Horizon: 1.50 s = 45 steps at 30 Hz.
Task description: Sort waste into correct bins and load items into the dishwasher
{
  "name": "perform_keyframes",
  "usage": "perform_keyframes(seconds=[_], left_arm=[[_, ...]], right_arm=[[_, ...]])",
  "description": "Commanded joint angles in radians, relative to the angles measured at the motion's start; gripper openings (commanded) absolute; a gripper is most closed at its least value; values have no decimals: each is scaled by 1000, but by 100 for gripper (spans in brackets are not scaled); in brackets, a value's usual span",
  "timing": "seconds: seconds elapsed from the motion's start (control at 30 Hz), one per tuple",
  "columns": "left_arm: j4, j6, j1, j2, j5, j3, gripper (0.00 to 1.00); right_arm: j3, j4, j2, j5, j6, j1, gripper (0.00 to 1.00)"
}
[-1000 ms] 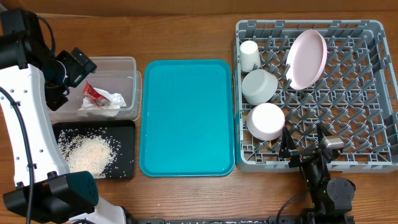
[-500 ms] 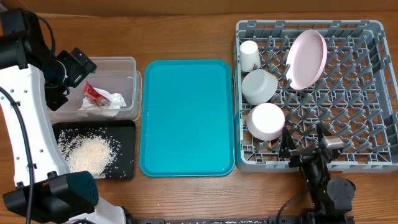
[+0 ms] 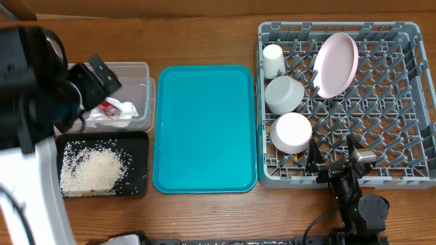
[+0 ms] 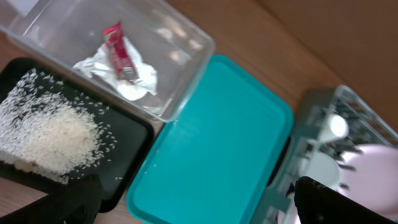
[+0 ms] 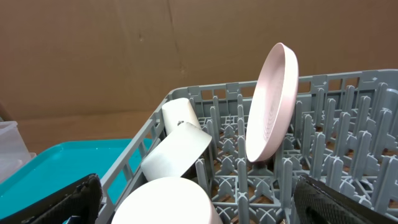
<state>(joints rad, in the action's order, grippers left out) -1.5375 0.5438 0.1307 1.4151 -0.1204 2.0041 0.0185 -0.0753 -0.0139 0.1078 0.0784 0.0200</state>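
I'm seeing the clear rectangular plastic tub (image 4: 186, 56) holding the crumpled white paper napkin (image 4: 140, 78), with the red-and-silver snack wrapper (image 4: 118, 53) lying on top. Loose white rice grains (image 4: 50, 137) are lying in the shallow black rectangular tray (image 4: 130, 149). The round pale pink plate (image 3: 335, 64), two small whitish bowls (image 3: 284, 94) and small white cup (image 3: 273, 60) are sitting in the grey pegged dish rack (image 3: 409, 102). Overhead, the left arm (image 3: 34, 82) is covering part of the tub, while the left wrist view is showing its contents unobstructed. The left gripper (image 4: 196, 193) and right gripper (image 5: 196, 186) are both gaping wide, holding nothing.

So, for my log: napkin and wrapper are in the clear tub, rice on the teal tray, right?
No: the overhead view shows the rice in the black tray, not on the teal tray. Napkin and wrapper are in the clear tub.
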Motion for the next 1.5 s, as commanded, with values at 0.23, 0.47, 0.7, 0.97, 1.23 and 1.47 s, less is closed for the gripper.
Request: perform_keyframes(seconds=[0.23, 0.47, 0.7, 0.97, 1.23, 1.47], left_arm=[[5, -13, -104, -277, 60, -241, 100], [10, -12, -104, -478, 60, -612, 100], [290, 5, -104, -691, 55, -1018, 100], [849, 138, -104, -882, 42, -1449, 99], [1450, 177, -105, -1023, 46, -1799, 100], [1633, 159, -105, -1127, 76, -1984, 100]], right_arm=[[-11, 3, 11, 6, 3, -3, 100], [-11, 3, 11, 6, 3, -3, 100], [-11, 3, 11, 6, 3, -3, 100], [-11, 3, 11, 6, 3, -3, 100], [-11, 3, 11, 6, 3, -3, 100], [-11, 3, 11, 6, 3, -3, 100]])
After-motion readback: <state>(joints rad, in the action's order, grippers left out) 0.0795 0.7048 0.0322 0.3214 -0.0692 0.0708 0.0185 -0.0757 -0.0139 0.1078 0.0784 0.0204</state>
